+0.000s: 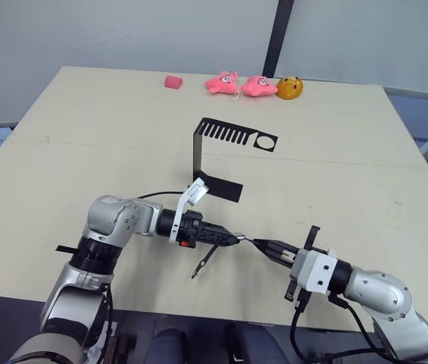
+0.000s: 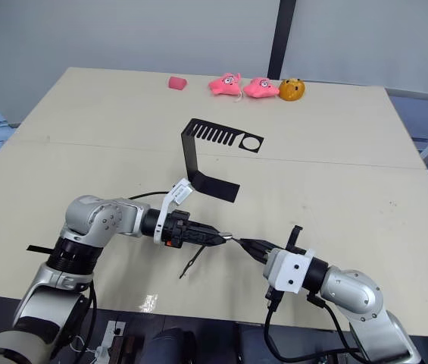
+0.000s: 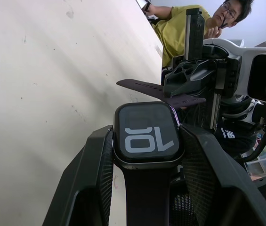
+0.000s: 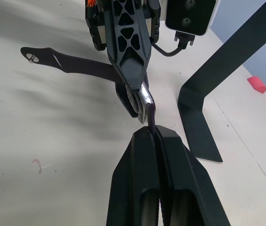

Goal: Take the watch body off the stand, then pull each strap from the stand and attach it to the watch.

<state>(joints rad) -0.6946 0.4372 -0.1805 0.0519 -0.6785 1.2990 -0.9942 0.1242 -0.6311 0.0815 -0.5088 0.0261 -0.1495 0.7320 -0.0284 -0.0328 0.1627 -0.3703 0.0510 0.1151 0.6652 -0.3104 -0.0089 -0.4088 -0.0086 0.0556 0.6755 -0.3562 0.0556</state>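
The small rounded-square watch body (image 3: 148,134), grey-rimmed with a black screen showing pale digits, sits clamped between the two black fingers of the left claw (image 1: 232,240), low over the near part of the beige bench (image 1: 85,152), its screen turned toward the wrist camera. One narrow dark flexible strap (image 1: 202,262) already hangs from the case, slanting down toward the bench and the robot. The right claw (image 1: 263,245) is clenched on the second dark strap (image 4: 150,114), which lies crosswise over its fingertips and meets the case edge. The thin black C-shaped metal stand (image 1: 217,155) stands upright just beyond, its slotted top plate bare.
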